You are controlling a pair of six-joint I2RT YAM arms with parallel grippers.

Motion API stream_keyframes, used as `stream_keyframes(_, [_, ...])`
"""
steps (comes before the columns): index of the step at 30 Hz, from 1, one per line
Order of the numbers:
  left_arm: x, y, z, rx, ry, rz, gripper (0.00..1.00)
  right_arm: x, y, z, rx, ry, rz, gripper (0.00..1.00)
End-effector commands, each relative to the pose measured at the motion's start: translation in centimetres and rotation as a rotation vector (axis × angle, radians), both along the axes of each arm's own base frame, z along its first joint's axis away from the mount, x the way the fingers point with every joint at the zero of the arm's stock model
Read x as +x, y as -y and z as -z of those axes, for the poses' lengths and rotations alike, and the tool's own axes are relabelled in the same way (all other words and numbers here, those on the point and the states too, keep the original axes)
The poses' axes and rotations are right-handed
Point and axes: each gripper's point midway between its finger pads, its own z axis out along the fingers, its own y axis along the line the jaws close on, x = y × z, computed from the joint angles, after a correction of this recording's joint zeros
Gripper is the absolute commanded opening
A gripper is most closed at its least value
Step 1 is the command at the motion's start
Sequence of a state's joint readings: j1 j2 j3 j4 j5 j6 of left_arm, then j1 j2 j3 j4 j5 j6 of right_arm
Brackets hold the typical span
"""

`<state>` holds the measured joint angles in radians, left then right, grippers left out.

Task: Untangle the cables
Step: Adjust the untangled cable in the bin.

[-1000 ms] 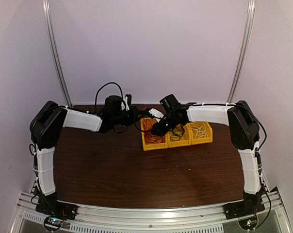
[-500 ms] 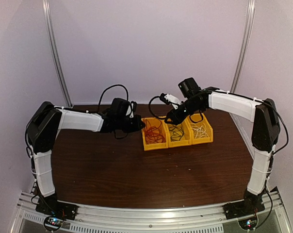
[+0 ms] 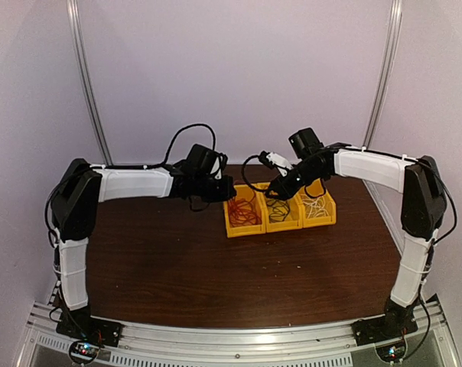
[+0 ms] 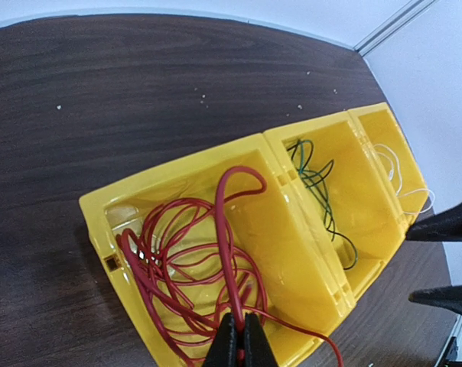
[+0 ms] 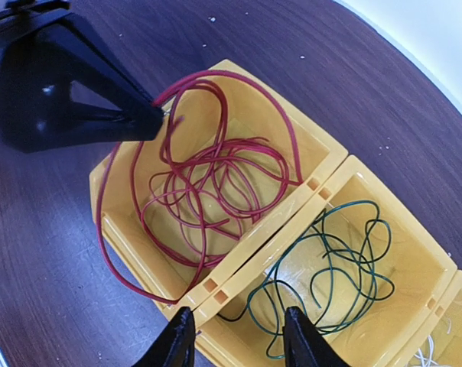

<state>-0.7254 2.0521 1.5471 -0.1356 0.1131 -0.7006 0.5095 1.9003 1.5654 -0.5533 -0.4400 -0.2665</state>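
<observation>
A dark wooden table [image 3: 177,260] carries a row of three yellow bins [image 3: 235,229], one cable sorted into each, evidently to keep the cables apart. The left gripper [image 4: 239,344] is clamped on the red cable [image 4: 225,252], whose loops lie in the bin just beyond its tips, one strand trailing over the near rim. The right gripper [image 5: 239,336] is held parted and empty, directly above the dark green cable [image 5: 323,264]. The white cable [image 4: 395,172] lies farthest from the left gripper. No writing can be read.

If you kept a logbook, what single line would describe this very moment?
left gripper: shut on thin red cable | right gripper: open above dark green cable in middle yellow plastic bin
</observation>
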Motion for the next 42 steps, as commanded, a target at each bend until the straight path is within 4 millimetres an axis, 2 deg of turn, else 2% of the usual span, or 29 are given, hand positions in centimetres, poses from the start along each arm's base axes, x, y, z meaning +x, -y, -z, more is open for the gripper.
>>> stream_keyframes(1, [0.6, 0.2, 3.3, 0.073, -0.010, -0.003, 0.00, -2.8, -0.6, -1.1, 0.071, 0.005, -0.143, 0.41])
stream_keyframes(4, [0.6, 0.8, 4.0, 0.060, -0.004, 0.015, 0.00, -3.9, -0.7, 0.0, 0.080, -0.016, -0.178, 0.43])
stream_keyframes(9, [0.7, 1.9, 4.9, 0.048, -0.008, 0.043, 0.00, -4.4, -0.7, 1.5, 0.071, -0.046, -0.196, 0.44])
stream_keyframes(15, [0.9, 1.9, 5.3, 0.073, 0.004, 0.039, 0.00, -4.7, -1.4, 2.0, 0.098, -0.068, -0.217, 0.43])
stream_keyframes(20, [1.1, 2.3, 5.3, 0.055, 0.012, 0.045, 0.00, -4.6, -2.2, 2.8, 0.071, -0.019, -0.253, 0.43])
stream_keyframes(29, [1.8, 4.3, 6.5, 0.028, 0.018, 0.085, 0.00, -4.2, -2.1, 2.4, 0.061, 0.011, -0.224, 0.42])
stream_keyframes(34, [1.5, 3.2, 7.9, 0.102, -0.024, 0.050, 0.00, -4.1, -2.0, 1.9, 0.069, 0.022, -0.213, 0.42])
stream_keyframes(37, [0.8, 3.0, 7.5, 0.114, -0.033, 0.057, 0.01, -3.9, -2.1, 1.7, 0.070, 0.024, -0.205, 0.41])
stream_keyframes(40, [0.5, 2.6, 6.1, 0.113, -0.011, 0.048, 0.07, -3.8, -2.2, 1.6, 0.072, 0.026, -0.204, 0.41])
stream_keyframes(42, [0.7, 2.2, 4.7, 0.114, 0.016, 0.032, 0.06, -3.7, -2.1, 1.5, 0.074, 0.026, -0.202, 0.41])
